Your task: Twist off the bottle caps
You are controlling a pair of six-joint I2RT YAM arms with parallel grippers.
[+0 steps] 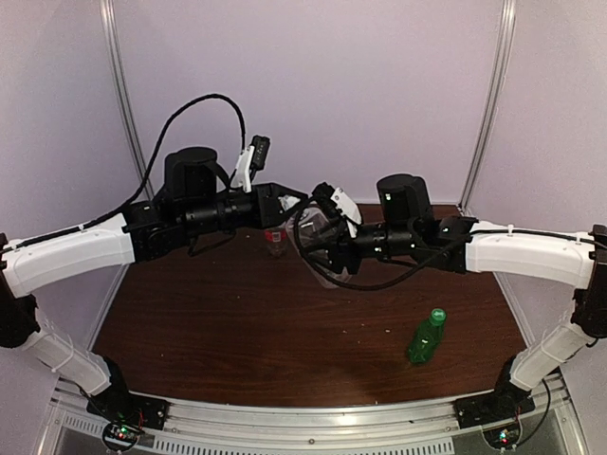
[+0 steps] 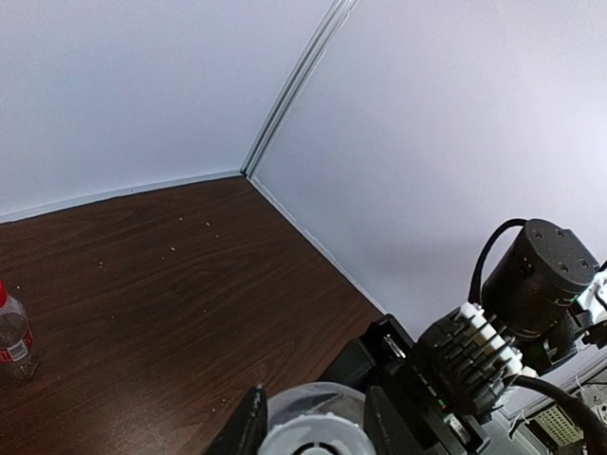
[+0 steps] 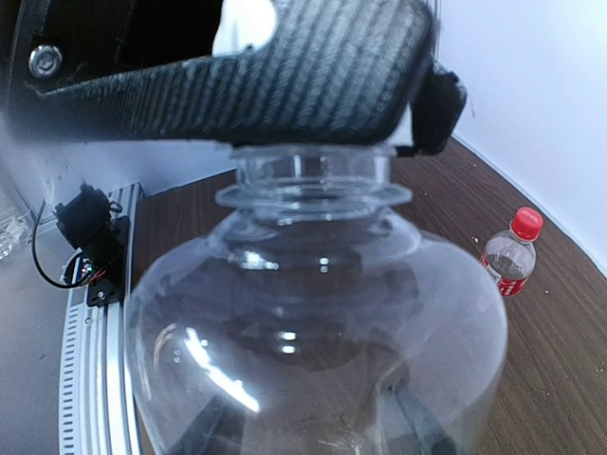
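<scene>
Both my arms reached inward, forearms roughly level, meeting in mid-air above the dark wood-grain surface (image 1: 237, 322). My left end effector (image 2: 314, 427), its fingers (image 3: 237, 76) of woven carbon-fibre texture, was clenched on the white plastic cap (image 2: 313, 442) of a clear round-shouldered plastic bottle (image 3: 313, 313), which my right end effector (image 3: 313, 434) grasped lower down. A small clear bottle (image 3: 507, 261) with a round red cap (image 3: 526, 223) and a red label, its writing unreadable, stood at the back; a green bottle (image 1: 424, 343) with a round green cap (image 1: 437, 314) stood upright near my right arm
</scene>
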